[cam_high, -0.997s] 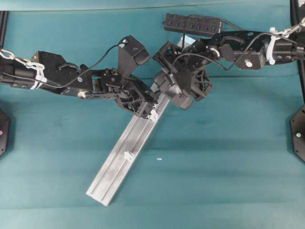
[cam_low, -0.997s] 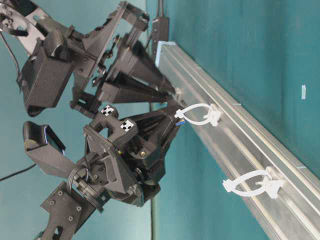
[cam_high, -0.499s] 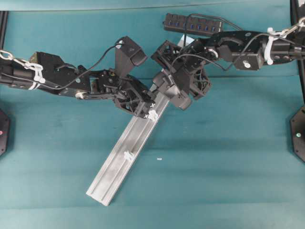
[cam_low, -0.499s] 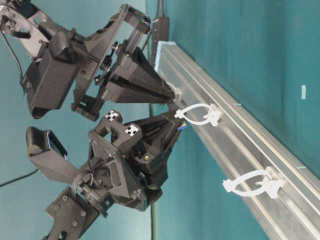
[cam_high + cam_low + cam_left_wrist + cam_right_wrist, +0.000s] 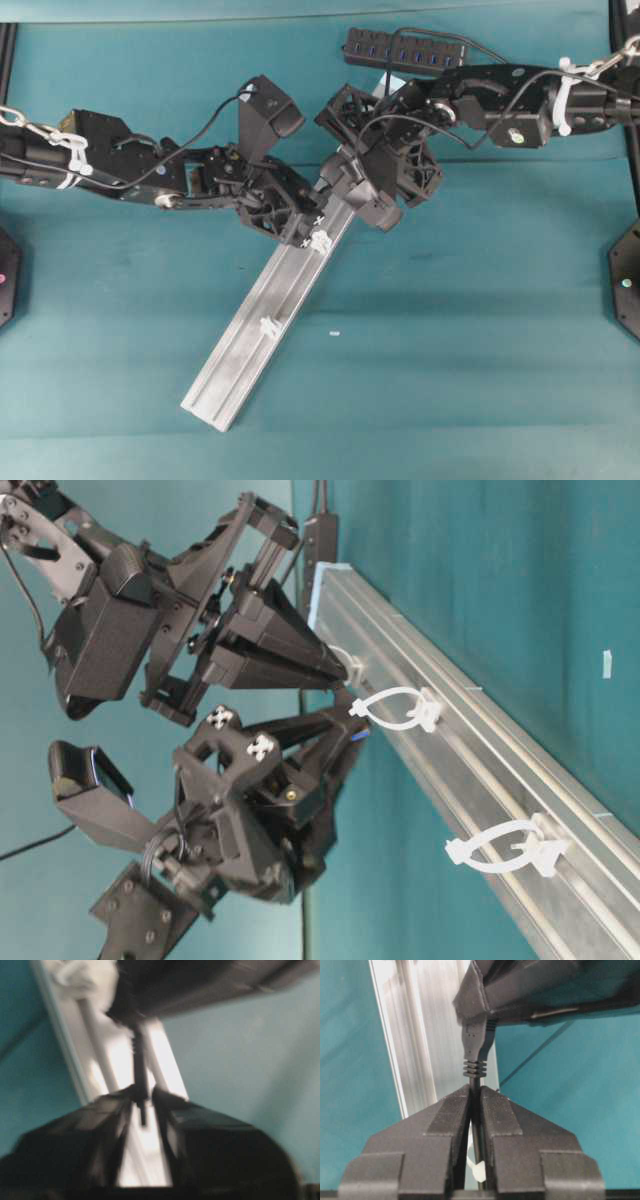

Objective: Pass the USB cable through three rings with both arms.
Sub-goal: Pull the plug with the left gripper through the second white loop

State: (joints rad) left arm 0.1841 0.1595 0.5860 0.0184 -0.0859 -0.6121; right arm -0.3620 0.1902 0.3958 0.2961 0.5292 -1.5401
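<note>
The USB cable (image 5: 474,1067) is being handed over at the far end of the rail (image 5: 262,320), its plug end sitting at the tips of the two pincers where they meet, just at 12 o'clock from the nearest visible ring (image 5: 395,709). The right pincer (image 5: 475,1091) is clamping the cord just behind the ribbed collar of the plug, its jaws pressed nearly together on it. The left pincer (image 5: 144,1094) is loosening: a second ago it was pinched tight, and its jaws are now parting, with a clear gap showing either side of the cord in its blurred wrist view. Whether it is touching the cable at all I cannot tell.

I judge this to be a handover, the cable passing from the left arm to the right, so the left can regrip ahead for the next pull.

In the table-level view the ring by the pincers and a second ring (image 5: 505,848) at 5 o'clock from it both look unthreaded. A third ring, under the pincers, is only partly visible there. The hub (image 5: 405,47) is lying on the counter (image 5: 480,350) at 12 o'clock from the rail.
</note>
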